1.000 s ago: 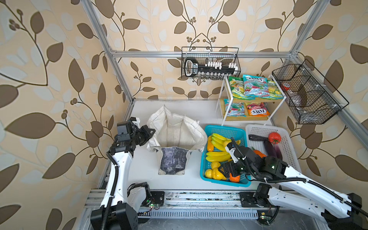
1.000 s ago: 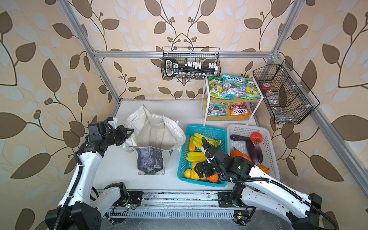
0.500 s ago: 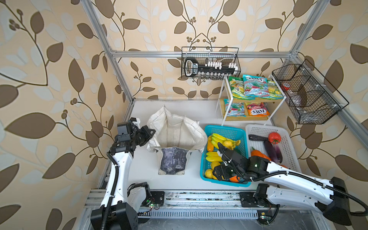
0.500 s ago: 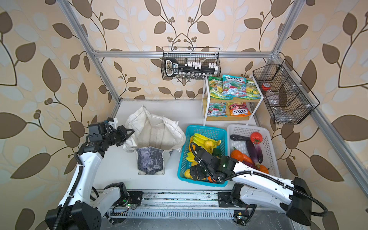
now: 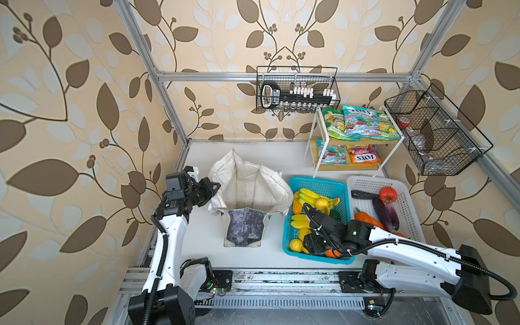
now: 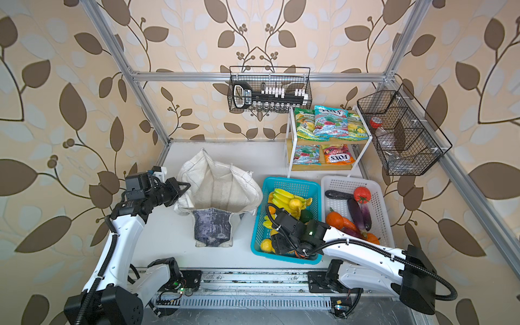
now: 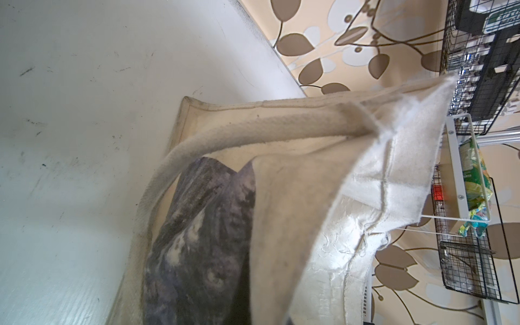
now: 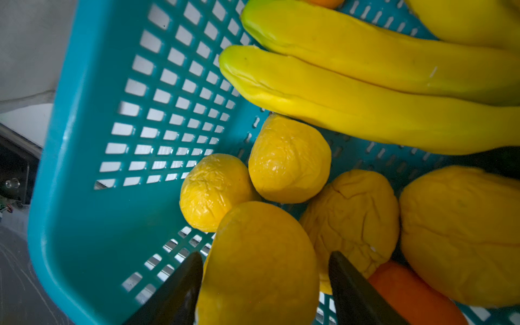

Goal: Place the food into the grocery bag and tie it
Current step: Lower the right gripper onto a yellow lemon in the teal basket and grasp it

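Within leaf-papered walls [image 5: 70, 112], on the white table [image 5: 202, 244], the left gripper [image 5: 214, 188] pinches the bag [image 5: 247, 185] rim; the right gripper [image 8: 265, 254], jaws parted, straddles a yellow fruit [image 8: 261, 284] in the blue basket [image 8: 84, 225].

Beige wallpaper [image 5: 84, 84] with brown leaves and vines is covering the walls. An aluminium frame [image 5: 211, 76] is running up the corners and along the back wall, carrying a black wire basket [image 5: 297, 68]; another wire basket [image 5: 450, 164] is hanging from the right rail. A white two-tier rack [image 5: 349, 168] with wooden shelves is standing at the back right of the white tabletop [image 5: 267, 152], under soft, even light.
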Motion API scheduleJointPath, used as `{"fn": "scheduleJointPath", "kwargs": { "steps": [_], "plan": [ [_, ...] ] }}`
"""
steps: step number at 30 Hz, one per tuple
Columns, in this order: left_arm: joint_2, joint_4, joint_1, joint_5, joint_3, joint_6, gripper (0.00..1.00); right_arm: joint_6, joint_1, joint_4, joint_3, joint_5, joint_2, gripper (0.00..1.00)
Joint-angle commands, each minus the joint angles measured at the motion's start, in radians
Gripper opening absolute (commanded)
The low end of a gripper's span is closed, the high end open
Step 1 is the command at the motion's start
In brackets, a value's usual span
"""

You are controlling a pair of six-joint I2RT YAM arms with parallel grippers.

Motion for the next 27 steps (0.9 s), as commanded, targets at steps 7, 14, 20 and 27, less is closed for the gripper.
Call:
{"fn": "scheduleJointPath", "kwargs": {
  "steps": [7, 14, 20, 27],
  "plan": [
    [-0.023, 0.000, -0.005, 0.020, -0.015, 0.006, 0.00, -0.012, -0.056, -0.018, 0.001, -0.023, -0.082, 0.66],
    [-0.025, 0.001, -0.005, 0.024, -0.019, 0.002, 0.00, 0.058, 0.010, -0.018, -0.010, -0.014, -0.070, 0.76],
    [-0.017, 0.003, -0.005, 0.029, -0.019, 0.002, 0.00, 0.112, 0.048, -0.017, -0.006, 0.013, -0.055, 0.80],
    [-0.016, 0.010, -0.005, 0.032, -0.022, 0.001, 0.00, 0.161, 0.079, 0.021, -0.032, 0.053, -0.010, 0.79]
  ]
}}
